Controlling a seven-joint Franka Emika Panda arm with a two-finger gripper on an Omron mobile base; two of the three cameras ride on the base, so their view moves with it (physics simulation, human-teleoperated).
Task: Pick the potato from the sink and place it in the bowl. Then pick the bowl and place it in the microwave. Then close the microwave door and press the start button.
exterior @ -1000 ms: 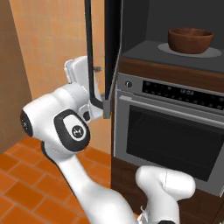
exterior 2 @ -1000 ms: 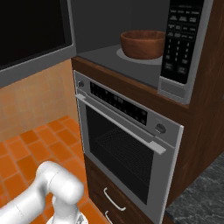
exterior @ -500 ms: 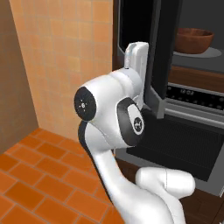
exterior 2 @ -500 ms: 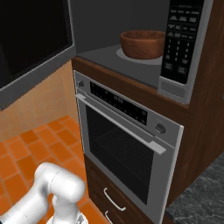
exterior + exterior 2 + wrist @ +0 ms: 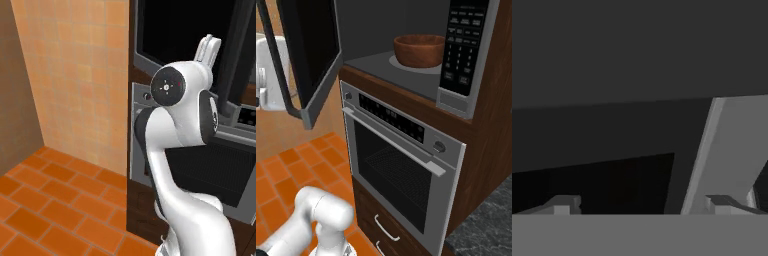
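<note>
Right base view: microwave door (image 5: 308, 55) hides gripper; bowl (image 5: 419, 50) visible.

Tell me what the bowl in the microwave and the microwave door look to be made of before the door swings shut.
The bowl looks like turned wood: warm brown, matte, with faint darker banding on its wall. The microwave door looks like dark glass, flat black with a slight sheen, set in a grey frame that could be painted metal or plastic; the rendering does not settle which.
</note>
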